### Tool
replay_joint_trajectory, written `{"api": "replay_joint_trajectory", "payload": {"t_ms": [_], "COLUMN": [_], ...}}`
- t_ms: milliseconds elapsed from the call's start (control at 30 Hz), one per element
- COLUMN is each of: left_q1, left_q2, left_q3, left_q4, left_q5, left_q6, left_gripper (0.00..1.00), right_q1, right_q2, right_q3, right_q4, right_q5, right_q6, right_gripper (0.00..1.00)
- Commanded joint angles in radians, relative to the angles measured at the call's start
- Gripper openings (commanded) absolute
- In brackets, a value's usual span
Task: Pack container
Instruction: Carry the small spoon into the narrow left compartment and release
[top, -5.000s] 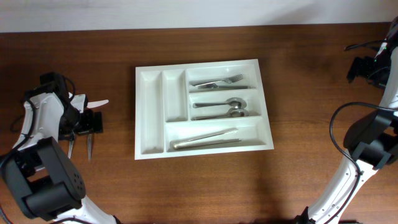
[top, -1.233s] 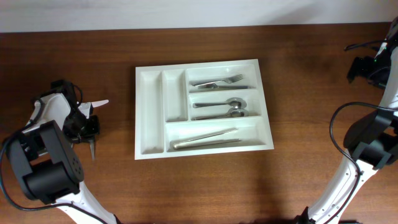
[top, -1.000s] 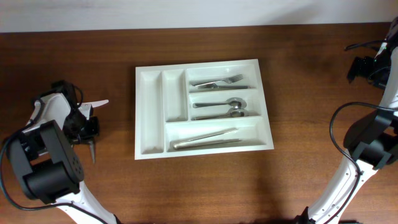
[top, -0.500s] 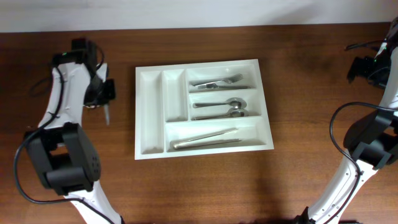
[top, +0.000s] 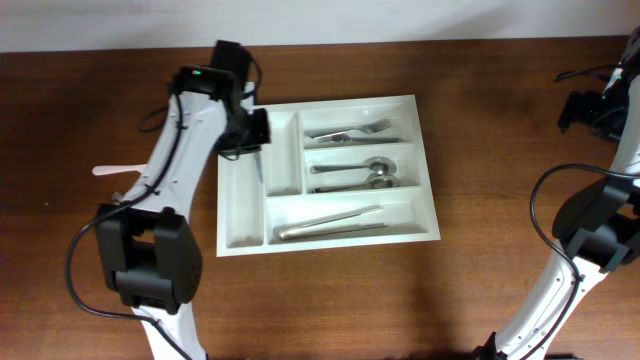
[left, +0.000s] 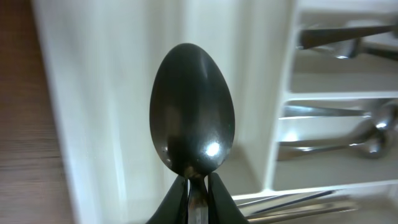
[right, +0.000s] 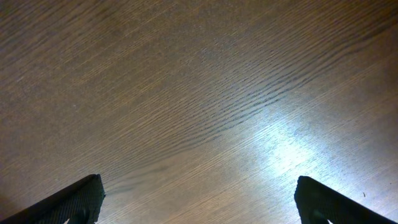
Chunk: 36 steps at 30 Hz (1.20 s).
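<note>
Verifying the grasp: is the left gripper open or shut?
Shut: left gripper fingers pinch the spoon by its neck, over the container.

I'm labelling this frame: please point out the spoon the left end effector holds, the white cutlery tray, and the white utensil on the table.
Spoon (left: 193, 106), left wrist view, centre of its bowl.
Cutlery tray (top: 241, 207), overhead view, floor of its leftmost compartment.
White utensil (top: 112, 171), overhead view, mid-length.

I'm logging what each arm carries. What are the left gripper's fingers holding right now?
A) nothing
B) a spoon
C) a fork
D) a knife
B: in the left wrist view, the left gripper has its fingers shut on the neck of a spoon, whose bowl sticks out over the container.
</note>
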Motion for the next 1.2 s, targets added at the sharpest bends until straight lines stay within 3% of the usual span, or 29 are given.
{"api": "replay_joint_trajectory", "payload": {"t_ms": [0,300,400,600,800,933,967,1167], "left_q1": [-0.055,-0.084,-0.084,-0.084,-0.084,-0.079,-0.071,0.072], "left_q2": [0.003,0.003,0.003,0.003,0.003,0.002,0.002,0.002], "left_q3": [0.014,0.014,0.011,0.008,0.008,0.016,0.027,0.106], "left_q4": [0.033,0.113,0.119,0.118,0.118,0.119,0.114,-0.028], "left_q5": [0.014,-0.011,-0.092,-0.108,-0.108,-0.116,-0.135,-0.362], "left_q6": [-0.113,-0.112,-0.105,-0.06,-0.06,-0.029,-0.017,-0.018], "left_gripper": [0.02,0.04,0.11,0.18,0.43,0.77,0.99,0.99], "right_q1": [-0.005,-0.005,-0.005,-0.005,-0.005,-0.005,-0.005,-0.005], "right_q2": [0.006,0.006,0.006,0.006,0.006,0.006,0.006,0.006], "right_q3": [-0.002,-0.002,-0.002,-0.002,-0.002,-0.002,-0.002,-0.002], "right_q4": [0.002,0.002,0.002,0.002,0.002,0.002,0.002,0.002], "right_q5": [0.016,0.016,0.016,0.016,0.016,0.016,0.016,0.016], "right_q6": [0.008,0.008,0.008,0.008,0.008,0.008,0.008,0.008], "right_gripper": [0.99,0.99,0.99,0.99,0.99,0.99,0.99,0.99]}}
